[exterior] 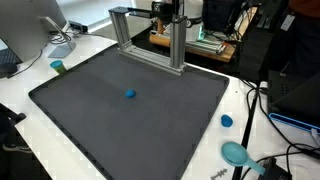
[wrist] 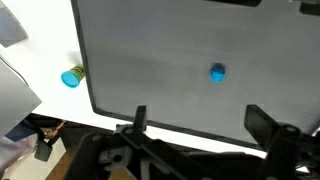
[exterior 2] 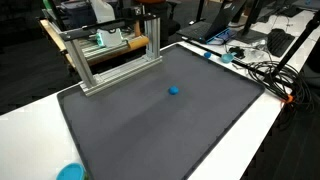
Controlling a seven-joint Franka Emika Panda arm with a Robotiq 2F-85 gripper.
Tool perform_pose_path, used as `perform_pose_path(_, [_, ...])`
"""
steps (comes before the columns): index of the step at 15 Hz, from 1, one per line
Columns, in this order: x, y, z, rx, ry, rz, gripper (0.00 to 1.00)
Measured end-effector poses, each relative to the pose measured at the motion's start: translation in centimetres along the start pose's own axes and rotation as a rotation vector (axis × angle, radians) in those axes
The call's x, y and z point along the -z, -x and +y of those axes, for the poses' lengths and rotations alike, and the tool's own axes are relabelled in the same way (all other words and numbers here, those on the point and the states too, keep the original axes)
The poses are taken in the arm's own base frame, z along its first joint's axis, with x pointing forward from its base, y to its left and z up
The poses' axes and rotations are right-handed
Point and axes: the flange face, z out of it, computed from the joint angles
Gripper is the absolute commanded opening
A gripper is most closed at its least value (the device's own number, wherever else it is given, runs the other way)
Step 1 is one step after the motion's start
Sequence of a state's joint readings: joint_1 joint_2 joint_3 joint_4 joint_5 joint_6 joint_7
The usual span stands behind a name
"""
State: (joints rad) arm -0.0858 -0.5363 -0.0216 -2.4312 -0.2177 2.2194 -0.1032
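The black two-fingered gripper hangs with its jaws spread wide and nothing between them. Ahead of it, well apart, a small round blue plastic piece lies alone near the middle of the dark grey rectangular mat. A short teal cylinder sits just off the mat's edge. In both exterior views a silver aluminium frame stands along the mat's far side.
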Motion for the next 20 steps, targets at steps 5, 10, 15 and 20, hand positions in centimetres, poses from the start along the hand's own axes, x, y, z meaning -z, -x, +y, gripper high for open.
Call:
perform_pose_path(5, [0.0,0.0,0.0,0.0,0.0,0.001,1.0])
perform_pose_path(10, [-0.1,0.0,-1.0,-0.042,-0.042,-0.005,1.0])
perform_pose_path(15, [-1.6,2.3,-3.3,-0.171,-0.089,-0.118,1.0])
perform_pose_path(20, [-3.5,5.8,-5.0,-0.216,-0.158,-0.22,1.0])
